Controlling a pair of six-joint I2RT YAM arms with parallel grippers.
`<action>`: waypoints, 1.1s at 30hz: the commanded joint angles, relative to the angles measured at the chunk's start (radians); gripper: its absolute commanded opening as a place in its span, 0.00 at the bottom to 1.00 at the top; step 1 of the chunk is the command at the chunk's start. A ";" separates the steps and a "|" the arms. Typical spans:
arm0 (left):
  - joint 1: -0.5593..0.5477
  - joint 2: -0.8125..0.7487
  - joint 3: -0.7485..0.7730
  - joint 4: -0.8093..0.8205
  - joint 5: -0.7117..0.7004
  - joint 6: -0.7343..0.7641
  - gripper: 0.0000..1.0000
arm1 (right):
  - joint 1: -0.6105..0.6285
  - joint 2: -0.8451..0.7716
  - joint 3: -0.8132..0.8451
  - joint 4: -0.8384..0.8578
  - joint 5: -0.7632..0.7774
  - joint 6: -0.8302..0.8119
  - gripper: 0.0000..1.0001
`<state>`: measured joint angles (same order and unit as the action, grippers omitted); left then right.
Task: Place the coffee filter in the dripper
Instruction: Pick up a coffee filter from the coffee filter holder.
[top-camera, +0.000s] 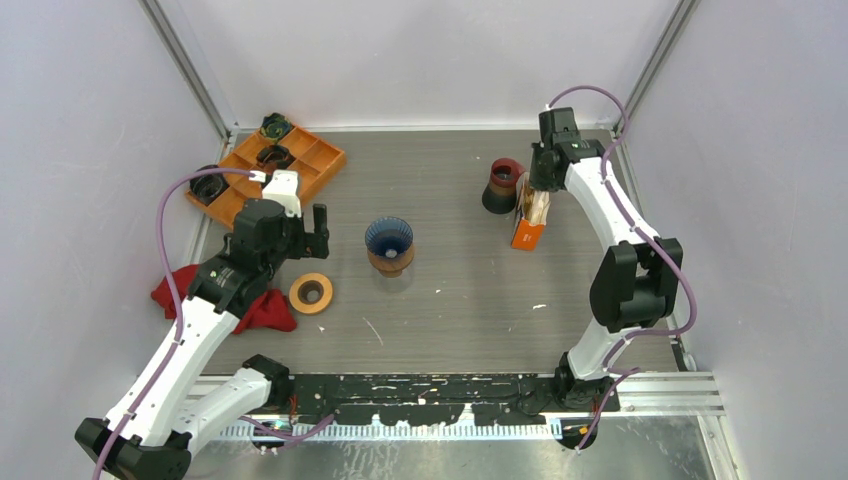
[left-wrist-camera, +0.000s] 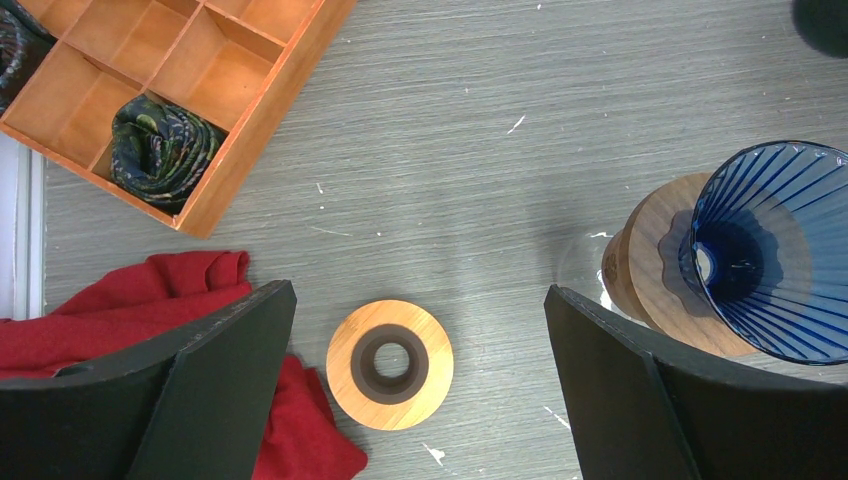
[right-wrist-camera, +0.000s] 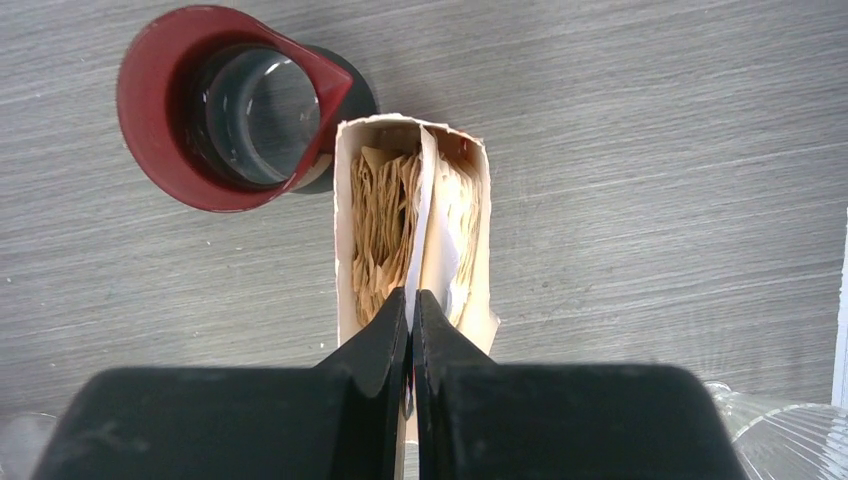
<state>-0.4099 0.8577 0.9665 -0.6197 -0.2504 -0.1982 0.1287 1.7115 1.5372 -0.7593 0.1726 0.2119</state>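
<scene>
So the coffee filter (right-wrist-camera: 421, 225) in play is the pale sheet standing up out of the brown stack in its cardboard box (right-wrist-camera: 343, 250). It's right next to the red-rimmed jug (right-wrist-camera: 230, 105) and well apart from the blue dripper (top-camera: 388, 240) mid-table. The right gripper (right-wrist-camera: 411, 310) is pinched together on that sheet's edge. I'd pull straight up and slow so only one peels off and the box doesn't tip. That arm's reached far out, wrist pointing down into the box. The left gripper (left-wrist-camera: 418, 295) hangs wide apart above the wooden ring (left-wrist-camera: 390, 364), beside the dripper.
</scene>
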 joint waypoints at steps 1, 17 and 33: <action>0.006 -0.015 0.004 0.057 0.005 0.005 0.99 | -0.003 -0.058 0.063 0.008 -0.008 -0.007 0.08; 0.006 -0.020 0.011 0.053 0.029 -0.006 0.99 | -0.003 -0.169 0.116 -0.018 -0.054 -0.006 0.01; 0.006 0.004 0.150 0.039 0.348 -0.096 0.99 | 0.023 -0.390 0.067 0.017 -0.375 -0.002 0.01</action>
<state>-0.4099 0.8574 1.0473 -0.6216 -0.0380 -0.2569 0.1371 1.3945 1.6112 -0.8001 -0.0456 0.2081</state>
